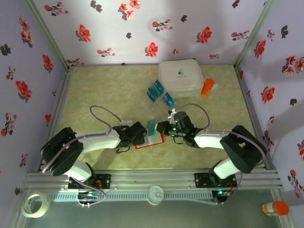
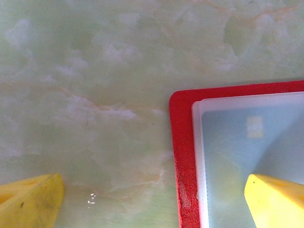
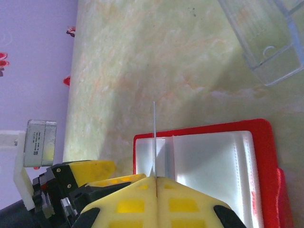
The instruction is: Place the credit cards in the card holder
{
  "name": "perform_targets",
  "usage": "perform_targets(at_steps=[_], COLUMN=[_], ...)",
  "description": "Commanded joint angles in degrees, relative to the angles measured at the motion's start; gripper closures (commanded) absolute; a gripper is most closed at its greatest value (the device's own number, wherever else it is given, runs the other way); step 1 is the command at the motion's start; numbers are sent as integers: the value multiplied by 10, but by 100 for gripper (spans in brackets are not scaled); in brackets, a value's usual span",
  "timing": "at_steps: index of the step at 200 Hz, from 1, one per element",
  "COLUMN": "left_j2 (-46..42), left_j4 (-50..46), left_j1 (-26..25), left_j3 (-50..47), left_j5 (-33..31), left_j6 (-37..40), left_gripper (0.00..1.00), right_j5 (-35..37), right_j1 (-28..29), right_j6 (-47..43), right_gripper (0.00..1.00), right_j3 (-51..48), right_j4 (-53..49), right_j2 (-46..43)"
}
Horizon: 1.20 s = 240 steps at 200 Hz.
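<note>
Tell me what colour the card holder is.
The card holder is bright red, clearest in right wrist view.

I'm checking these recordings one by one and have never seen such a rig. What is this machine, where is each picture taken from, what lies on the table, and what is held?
The machine is two robot arms bolted at the near edge of a table, each ending in a two-finger pincer. The wide picture looks down from above and behind them. The other two pictures come from a camera on each wrist.

On the table lie an open red card holder, several loose credit cards, a white case and an orange bottle.

The right pincer is shut on one card, seen edge-on above the holder's clear pockets. The left pincer is open and holds nothing, with one finger over the holder.
</note>
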Motion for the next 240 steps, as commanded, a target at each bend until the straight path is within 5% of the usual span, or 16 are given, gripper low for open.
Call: perform_targets(at_steps=[1, 240], left_j2=[-6, -14], left_j4=[-33, -40], left_j1=[-4, -9], left_j3=[-19, -24], left_j5=[-5, -6], left_j6=[7, 1], left_gripper=[2, 3], right_j5=[-18, -56], right_j1=[-2, -2], right_j6=[-3, 1], right_gripper=[100, 100], right_j3=[-12, -38], right_j4=[53, 177], right_j2=[16, 122])
